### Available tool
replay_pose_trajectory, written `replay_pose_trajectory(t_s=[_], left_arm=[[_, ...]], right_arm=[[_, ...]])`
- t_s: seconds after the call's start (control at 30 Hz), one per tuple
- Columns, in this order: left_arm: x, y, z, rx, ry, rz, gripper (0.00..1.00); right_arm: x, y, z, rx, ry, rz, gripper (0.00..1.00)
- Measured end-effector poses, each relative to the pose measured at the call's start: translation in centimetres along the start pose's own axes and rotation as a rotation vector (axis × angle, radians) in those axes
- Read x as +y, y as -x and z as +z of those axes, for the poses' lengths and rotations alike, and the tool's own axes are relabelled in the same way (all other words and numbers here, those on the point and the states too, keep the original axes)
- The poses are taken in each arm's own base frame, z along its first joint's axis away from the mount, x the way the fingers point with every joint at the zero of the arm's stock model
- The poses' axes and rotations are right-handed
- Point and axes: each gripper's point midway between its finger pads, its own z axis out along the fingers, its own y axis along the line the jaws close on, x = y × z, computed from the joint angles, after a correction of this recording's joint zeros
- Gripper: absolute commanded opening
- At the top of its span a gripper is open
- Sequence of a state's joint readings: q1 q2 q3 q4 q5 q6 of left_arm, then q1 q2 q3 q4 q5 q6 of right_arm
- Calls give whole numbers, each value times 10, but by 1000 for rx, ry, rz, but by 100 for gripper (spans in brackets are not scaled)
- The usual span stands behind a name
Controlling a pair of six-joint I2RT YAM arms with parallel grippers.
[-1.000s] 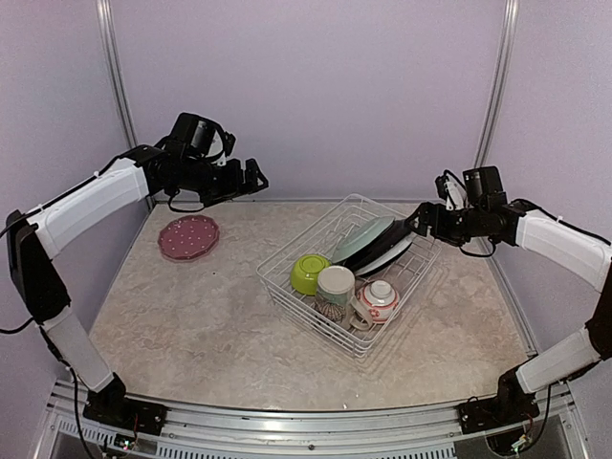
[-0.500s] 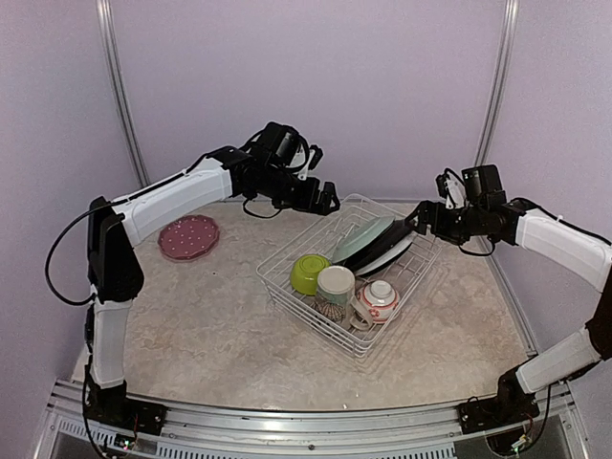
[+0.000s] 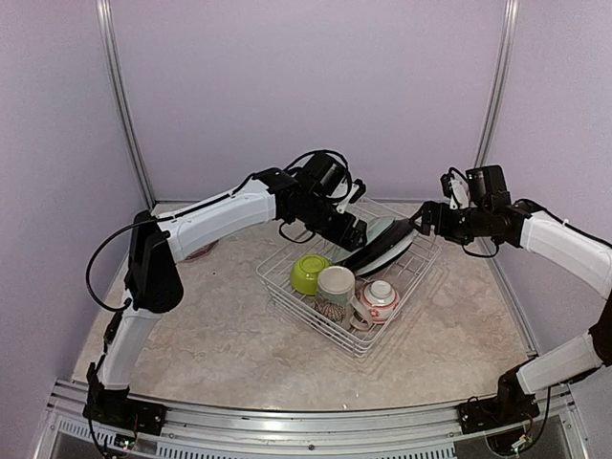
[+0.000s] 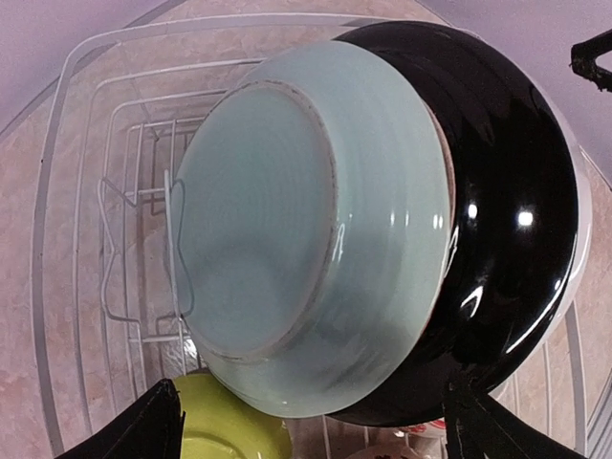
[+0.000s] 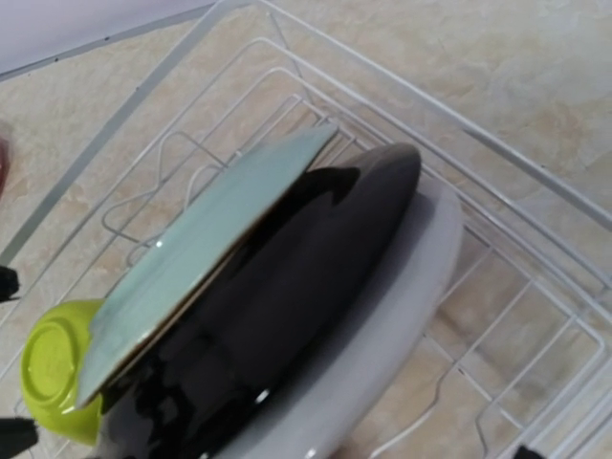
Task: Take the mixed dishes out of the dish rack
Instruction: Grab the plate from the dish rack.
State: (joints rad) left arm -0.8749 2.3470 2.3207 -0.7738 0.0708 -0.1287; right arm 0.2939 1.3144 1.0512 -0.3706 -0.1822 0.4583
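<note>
Enclosed by lilac walls (image 3: 306, 86), a marbled beige tabletop (image 3: 191, 325) carries a white wire rectangular dish rack (image 3: 301, 308) at its centre. Three plates lean together on edge in the rack's far half: a pale green ceramic plate (image 4: 306, 220) in front, a glossy black plate (image 4: 507, 220) against its back, and a white plate (image 5: 382, 325) behind that. In the rack's near half, a lime-green bowl (image 3: 309, 273) sits at the left. A cream patterned mug (image 3: 336, 284) stands just beside it. A white-and-red small bowl (image 3: 380, 298) sits to the mug's right.

The left gripper (image 3: 359, 232) hangs over the rack's far-left corner with its jaws spread wide. In the left wrist view the green plate's underside faces the camera and lies ahead of the two fingertips (image 4: 143, 426), centred on the gap and apart from both.

The right gripper (image 3: 418, 227) hovers at the rack's far-right corner, above the plates' upper edges and not touching them. Only its fingertips (image 5: 521, 451) show, at the bottom corners of the right wrist view, set wide apart and holding nothing.
</note>
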Motion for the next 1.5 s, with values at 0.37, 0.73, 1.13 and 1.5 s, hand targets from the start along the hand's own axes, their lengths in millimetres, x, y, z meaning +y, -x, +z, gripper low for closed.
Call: replay_pose_trajectory(t_s=[0.37,0.73,1.13,1.5], left_arm=[[2,-3,19,12,42,85,94],[5,-6,27,13,124,141,71],[4,4,24,-28,181,157,51],[46,14,30,-78,380,134,42]], right_arm=[[-2,-1,-2,-3,-9,-1,91],[-3,-3,-4,-2,-14,-1,90],[-4,-5,-3,1,-16,1,90],[-6,-8,-2,8,-19,6,90]])
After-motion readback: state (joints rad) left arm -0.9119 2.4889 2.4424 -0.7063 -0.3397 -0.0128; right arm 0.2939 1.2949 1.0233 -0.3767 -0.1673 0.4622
